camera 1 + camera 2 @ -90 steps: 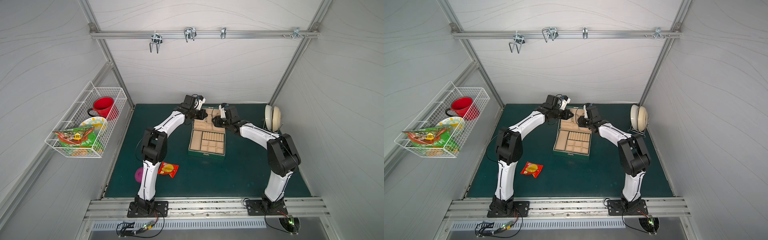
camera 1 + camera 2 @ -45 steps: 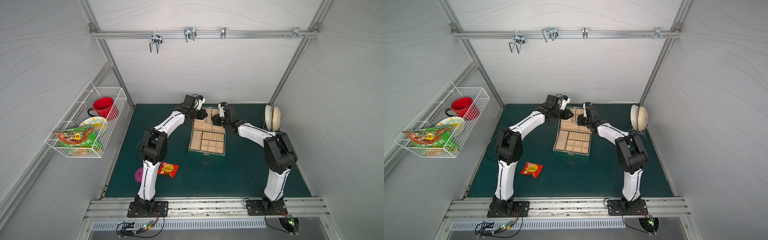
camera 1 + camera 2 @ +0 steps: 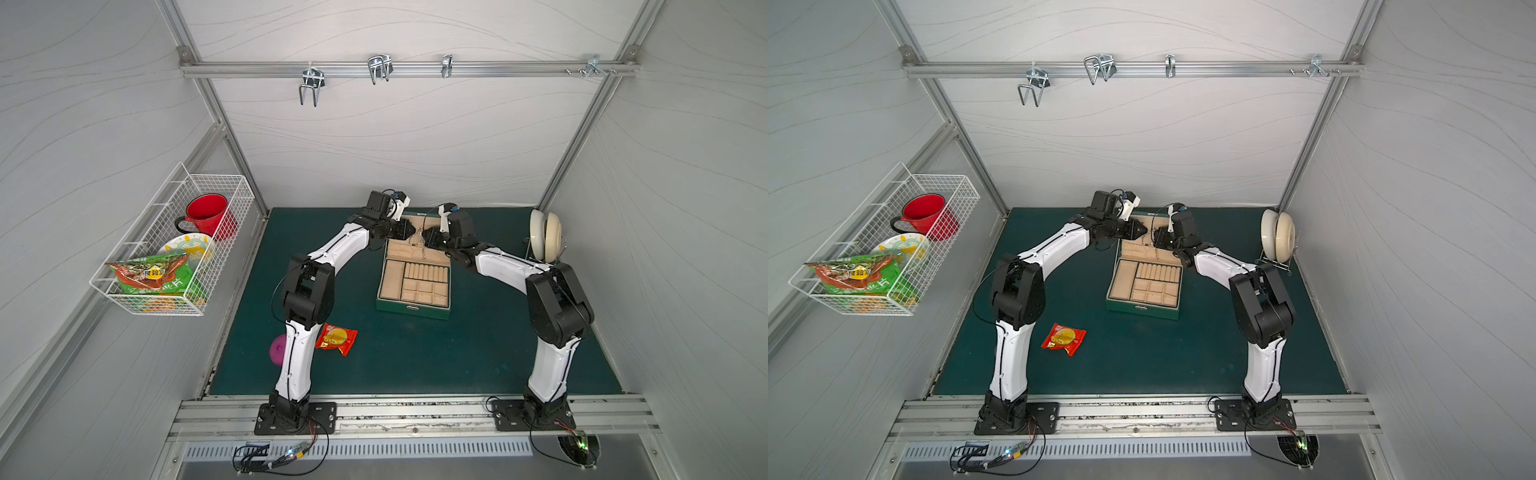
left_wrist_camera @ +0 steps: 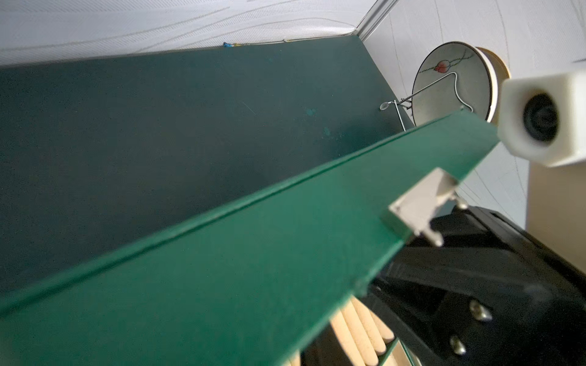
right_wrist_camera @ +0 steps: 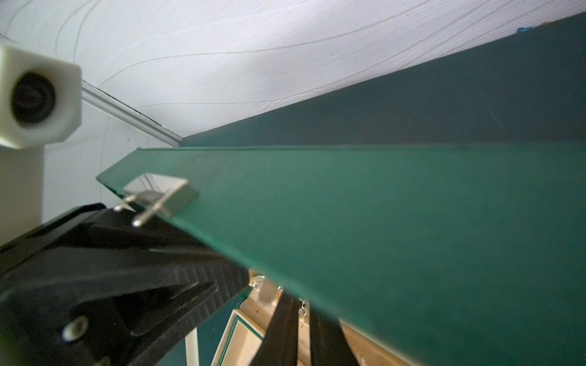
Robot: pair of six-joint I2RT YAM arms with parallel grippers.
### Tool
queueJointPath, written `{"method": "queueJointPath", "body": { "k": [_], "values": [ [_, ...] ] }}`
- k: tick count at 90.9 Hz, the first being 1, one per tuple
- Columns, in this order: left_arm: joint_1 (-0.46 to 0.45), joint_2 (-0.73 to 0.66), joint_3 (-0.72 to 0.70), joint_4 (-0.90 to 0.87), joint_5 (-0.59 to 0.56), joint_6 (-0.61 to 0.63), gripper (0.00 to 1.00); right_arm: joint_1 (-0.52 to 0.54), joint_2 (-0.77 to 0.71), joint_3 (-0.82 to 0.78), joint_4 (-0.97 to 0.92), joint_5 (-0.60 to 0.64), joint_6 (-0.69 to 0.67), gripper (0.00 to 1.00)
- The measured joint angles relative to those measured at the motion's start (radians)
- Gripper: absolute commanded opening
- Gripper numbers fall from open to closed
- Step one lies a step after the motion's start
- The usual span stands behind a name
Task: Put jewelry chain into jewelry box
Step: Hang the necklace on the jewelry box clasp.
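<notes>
The jewelry box (image 3: 413, 309) lies open mid-mat, beige compartments showing and its lid (image 3: 405, 248) raised at the back. Both grippers meet over the lid's inner face. My left gripper (image 3: 410, 230) comes in from the left; in its wrist view the green lid edge (image 4: 253, 253) hides its jaws. My right gripper (image 3: 427, 242) comes in from the right. Its dark fingers (image 5: 279, 329) stand nearly together, with links of the jewelry chain (image 5: 303, 308) glinting at the narrow gap. In a top view the thin chain (image 3: 417, 245) hangs down before the lid.
A red snack packet (image 3: 336, 338) and a pink ball (image 3: 277, 349) lie by the left arm's base. A wire basket (image 3: 174, 249) with a red mug hangs on the left wall. Plates stand in a rack (image 3: 544, 237) at the back right. Hooks (image 3: 378, 68) hang overhead.
The right arm's elbow has drawn in slightly to the left. Both grippers have stayed at the box lid, and the left arm has barely moved.
</notes>
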Motion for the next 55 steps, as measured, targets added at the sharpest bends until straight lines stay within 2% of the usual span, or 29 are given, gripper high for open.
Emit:
{"method": "queueJointPath", "body": {
  "k": [19,31,46,55],
  "values": [
    [0.001,-0.021,-0.072,0.021,-0.009,0.007,0.34,-0.007,-0.003,-0.020,0.011,0.010,0.020,0.15],
    [0.003,-0.057,-0.132,0.049,-0.011,0.010,0.43,-0.007,-0.025,-0.039,0.012,-0.002,0.019,0.23],
    [0.004,-0.158,-0.238,0.105,0.003,0.010,0.51,-0.012,-0.113,-0.098,-0.024,-0.067,-0.003,0.42],
    [0.008,-0.235,-0.314,0.152,0.024,0.007,0.56,-0.023,-0.211,-0.169,-0.056,-0.125,-0.037,0.67]
  ]
}}
